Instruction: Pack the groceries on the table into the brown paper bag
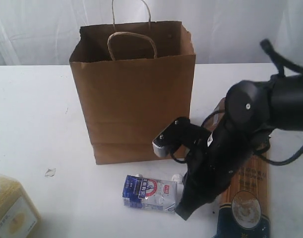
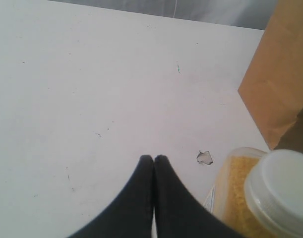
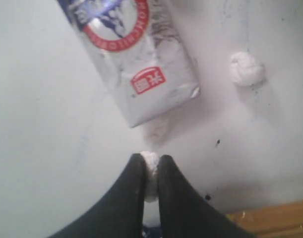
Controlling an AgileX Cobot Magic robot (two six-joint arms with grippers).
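From outside, my right gripper (image 1: 183, 213) is down at the table (image 1: 32, 124). The blue-white pouch (image 1: 149, 193) lies just beside it, the long spaghetti pack (image 1: 248, 198) on its other side, and the brown paper bag (image 1: 136, 99) upright beyond.

At my left wrist, my left gripper (image 2: 153, 161) is closed on nothing, with the yellow-grain container (image 2: 235, 188) near it.

At my right wrist, the fingers (image 3: 134, 178) pinch a small white lump (image 3: 151, 158), the pouch just ahead of the tips.

Black arm (image 1: 218, 158), round joint (image 1: 248, 105), looping cables (image 1: 271, 52), tapered black tool (image 3: 151, 164).
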